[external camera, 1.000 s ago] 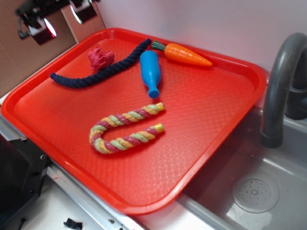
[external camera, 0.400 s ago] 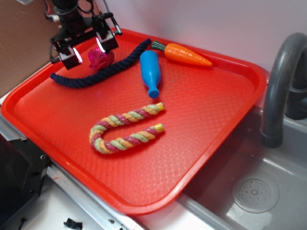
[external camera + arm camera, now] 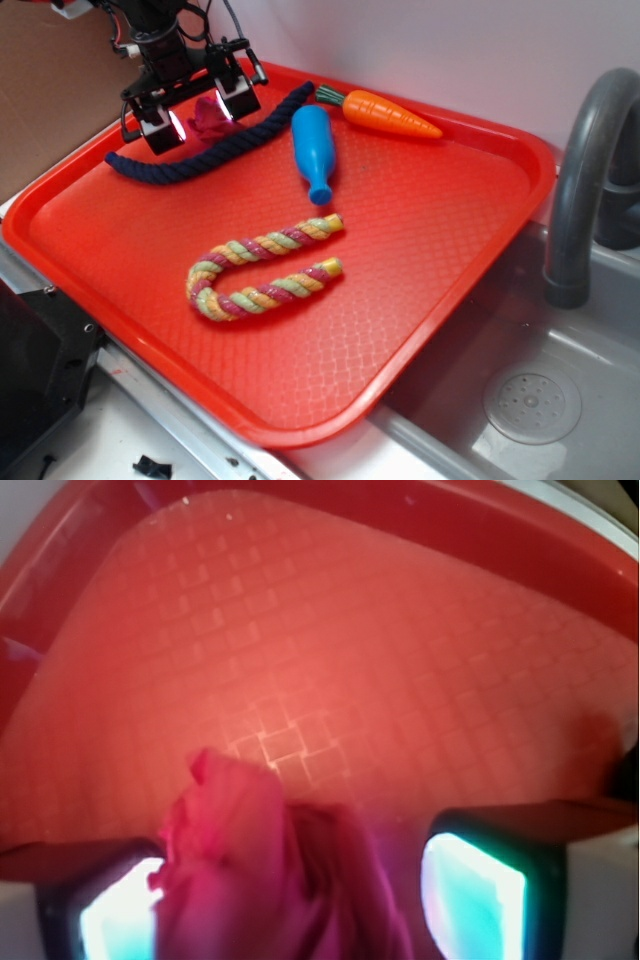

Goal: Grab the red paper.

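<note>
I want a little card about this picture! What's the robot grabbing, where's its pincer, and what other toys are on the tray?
target: small crumpled wad of dark pinkish-red paper
pincer: open, one finger on each side of the wad, not closed on it yet
wad in wrist view: nearer one finger, a gap to the other
tray: big bright-red plastic tray
beside the wad: dark navy twisted rope
other toys: blue plastic bottle lying down; orange toy carrot; pastel striped rope bent in a U
right of tray: grey sink with curved faucet
</note>
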